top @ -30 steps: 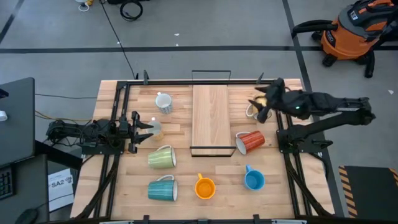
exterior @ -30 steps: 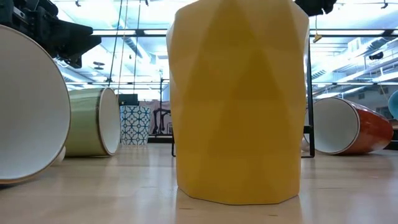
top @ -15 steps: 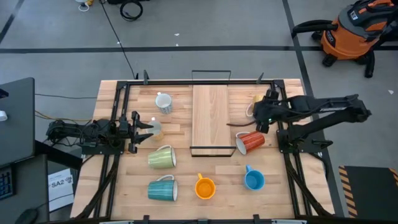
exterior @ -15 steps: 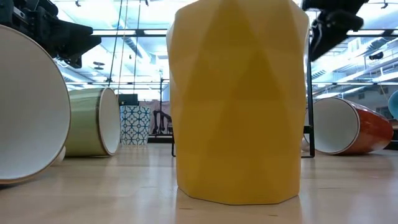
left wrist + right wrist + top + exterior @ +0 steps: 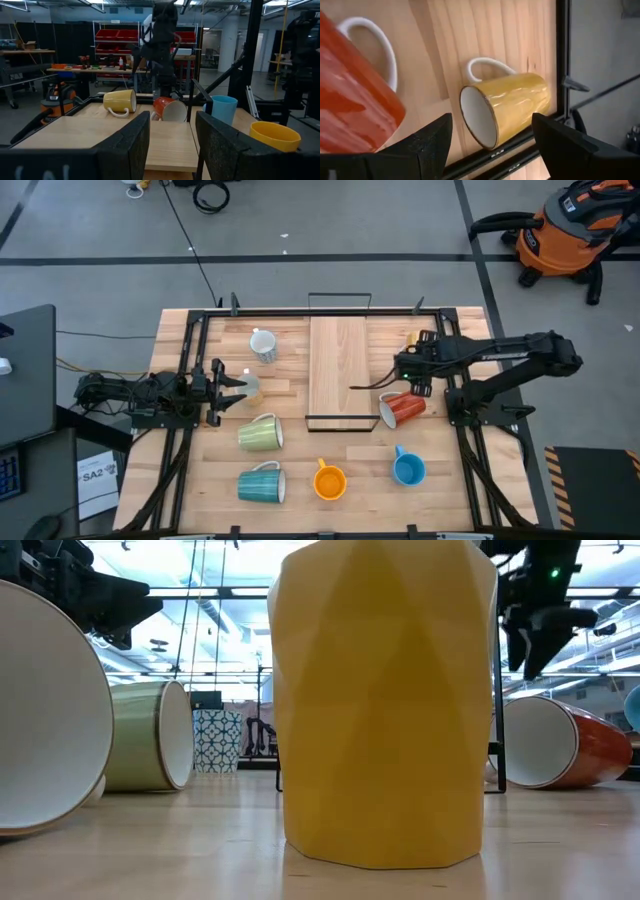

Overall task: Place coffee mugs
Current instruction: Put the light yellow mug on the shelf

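Change showed in the right arm alone: its right gripper, earlier out over the tan-yellow mug near the table's far right edge, had come lower and still stood over that mug, fingers part open, grasping nothing. The left gripper had not moved; it waited at the left side, jaws parted around no mug. Seven mugs could be counted from above, one of each: white, pale green, teal, orange, red-orange, blue, and tan-yellow, mostly hidden under the right arm. One wooden board lay mid-table. A sheet on the floor at left read "SA2"
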`<state>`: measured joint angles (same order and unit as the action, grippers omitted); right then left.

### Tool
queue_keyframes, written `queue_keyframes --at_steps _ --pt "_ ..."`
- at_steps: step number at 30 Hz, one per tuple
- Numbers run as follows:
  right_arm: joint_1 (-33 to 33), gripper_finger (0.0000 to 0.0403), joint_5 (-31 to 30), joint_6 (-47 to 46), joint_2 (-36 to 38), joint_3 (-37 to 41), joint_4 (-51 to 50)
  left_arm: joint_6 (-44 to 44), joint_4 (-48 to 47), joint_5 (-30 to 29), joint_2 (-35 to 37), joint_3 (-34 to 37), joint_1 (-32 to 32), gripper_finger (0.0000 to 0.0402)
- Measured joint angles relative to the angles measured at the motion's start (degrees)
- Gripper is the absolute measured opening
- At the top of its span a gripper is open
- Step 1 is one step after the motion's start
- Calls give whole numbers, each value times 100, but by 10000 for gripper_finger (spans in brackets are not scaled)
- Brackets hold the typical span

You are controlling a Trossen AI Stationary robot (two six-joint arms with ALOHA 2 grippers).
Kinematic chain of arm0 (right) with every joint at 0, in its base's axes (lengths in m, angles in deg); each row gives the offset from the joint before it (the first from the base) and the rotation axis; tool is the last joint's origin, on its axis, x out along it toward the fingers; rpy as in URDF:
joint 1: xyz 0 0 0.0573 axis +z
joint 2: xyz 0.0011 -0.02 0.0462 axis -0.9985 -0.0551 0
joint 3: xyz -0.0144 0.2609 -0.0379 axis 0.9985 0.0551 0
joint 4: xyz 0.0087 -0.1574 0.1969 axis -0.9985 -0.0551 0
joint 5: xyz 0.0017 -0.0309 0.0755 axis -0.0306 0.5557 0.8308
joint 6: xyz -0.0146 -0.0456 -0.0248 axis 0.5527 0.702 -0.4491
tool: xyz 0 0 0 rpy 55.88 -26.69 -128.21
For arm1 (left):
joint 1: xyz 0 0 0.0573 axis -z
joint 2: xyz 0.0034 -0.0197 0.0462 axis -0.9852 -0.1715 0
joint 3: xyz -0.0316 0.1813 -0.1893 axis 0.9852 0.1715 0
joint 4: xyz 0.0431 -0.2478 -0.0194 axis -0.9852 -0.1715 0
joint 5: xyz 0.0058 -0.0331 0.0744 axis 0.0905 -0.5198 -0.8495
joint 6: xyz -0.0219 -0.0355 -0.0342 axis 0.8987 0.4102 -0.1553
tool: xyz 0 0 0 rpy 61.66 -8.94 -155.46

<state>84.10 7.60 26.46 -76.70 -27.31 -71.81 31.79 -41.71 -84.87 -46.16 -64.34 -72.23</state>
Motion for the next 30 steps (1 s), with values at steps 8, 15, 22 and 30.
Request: queue_keyframes --at_steps 8,15,22,30 --pt "-444 279 16 34 -333 428 14 0 0 0 0 0 0 167" --pt "-683 279 -15 48 -485 674 136 0 0 0 0 0 0 167" --pt "-858 279 -55 50 -615 932 498 0 -2 0 0 0 0 167" --pt "-1055 279 -492 50 -646 1204 848 -1 -2 0 0 0 0 167"
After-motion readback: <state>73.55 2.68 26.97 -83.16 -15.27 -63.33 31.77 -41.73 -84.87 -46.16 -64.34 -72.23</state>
